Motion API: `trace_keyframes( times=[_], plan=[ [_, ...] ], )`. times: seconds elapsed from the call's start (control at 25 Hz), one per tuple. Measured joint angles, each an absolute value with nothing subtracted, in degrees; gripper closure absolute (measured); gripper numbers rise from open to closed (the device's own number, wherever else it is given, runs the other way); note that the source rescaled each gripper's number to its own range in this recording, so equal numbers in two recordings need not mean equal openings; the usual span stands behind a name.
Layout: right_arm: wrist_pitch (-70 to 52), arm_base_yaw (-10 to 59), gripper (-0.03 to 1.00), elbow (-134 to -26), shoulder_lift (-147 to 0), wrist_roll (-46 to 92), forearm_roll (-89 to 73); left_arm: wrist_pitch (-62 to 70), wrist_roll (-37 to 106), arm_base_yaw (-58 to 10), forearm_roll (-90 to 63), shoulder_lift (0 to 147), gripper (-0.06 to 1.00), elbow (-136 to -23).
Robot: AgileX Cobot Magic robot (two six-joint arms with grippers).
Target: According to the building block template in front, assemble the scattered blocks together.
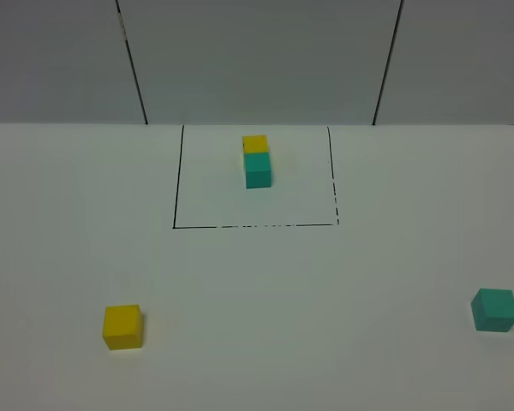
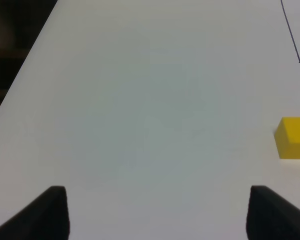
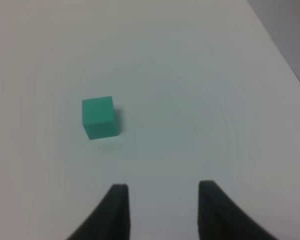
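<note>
Exterior high: template pair (image 1: 257,161), yellow behind teal and touching, sits inside the black drawn rectangle (image 1: 178,180) at the far middle of the white table (image 1: 257,368). Loose yellow cube (image 1: 122,326) lies near-left and loose teal cube (image 1: 494,309) near-right, well apart. Left wrist: left gripper (image 2: 157,200) has fingers spread wide and empty, with the yellow cube ahead and off to one side, untouched. Right wrist: right gripper (image 3: 163,189) shows a narrower gap, empty, with the teal cube ahead and clear of the fingers.

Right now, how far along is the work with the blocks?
Nothing is done yet: the yellow cube and the teal cube lie far apart, unlike the joined template. Nothing is in hand: the left pincer and the right pincer are both open and empty. To do: grasp both cubes and join them.
</note>
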State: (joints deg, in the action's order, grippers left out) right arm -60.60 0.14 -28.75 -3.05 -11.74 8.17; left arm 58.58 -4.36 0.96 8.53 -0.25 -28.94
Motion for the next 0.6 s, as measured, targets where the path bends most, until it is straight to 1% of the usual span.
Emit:
trace_keyframes(
  times=[0.6],
  plan=[
    [-60.6,0.1,0.97,-28.7,-3.0,-11.7,8.2,58.6,-4.4,1.0,8.5,-0.3,0.13,-28.9]
  ],
)
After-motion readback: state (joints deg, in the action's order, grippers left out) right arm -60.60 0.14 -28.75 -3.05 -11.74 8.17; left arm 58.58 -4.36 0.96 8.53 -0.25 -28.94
